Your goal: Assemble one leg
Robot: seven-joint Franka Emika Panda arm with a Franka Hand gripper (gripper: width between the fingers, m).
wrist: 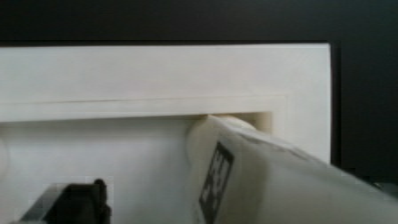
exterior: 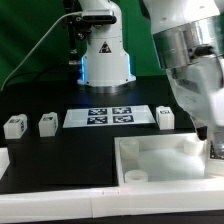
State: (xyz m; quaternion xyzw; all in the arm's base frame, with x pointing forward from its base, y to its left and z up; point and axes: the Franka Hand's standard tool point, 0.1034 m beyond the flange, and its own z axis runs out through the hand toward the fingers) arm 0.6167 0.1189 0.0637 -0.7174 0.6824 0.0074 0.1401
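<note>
In the wrist view a white leg [wrist: 267, 175] with a black-and-white tag on its side stands tilted in the far corner of the white tray [wrist: 160, 75]. One dark finger [wrist: 71, 205] shows beside it, with a gap between it and the leg. The other finger is hidden. My gripper [wrist: 199, 215] looks open around the leg. In the exterior view my gripper [exterior: 207, 140] hangs over the tray's [exterior: 150, 175] front corner on the exterior view's right, and that leg shows in part below it.
Three more legs stand on the black table: two at the exterior view's left [exterior: 14, 125] [exterior: 47, 123] and one [exterior: 165, 117] right of the marker board [exterior: 110, 116]. The robot base [exterior: 103, 55] stands behind.
</note>
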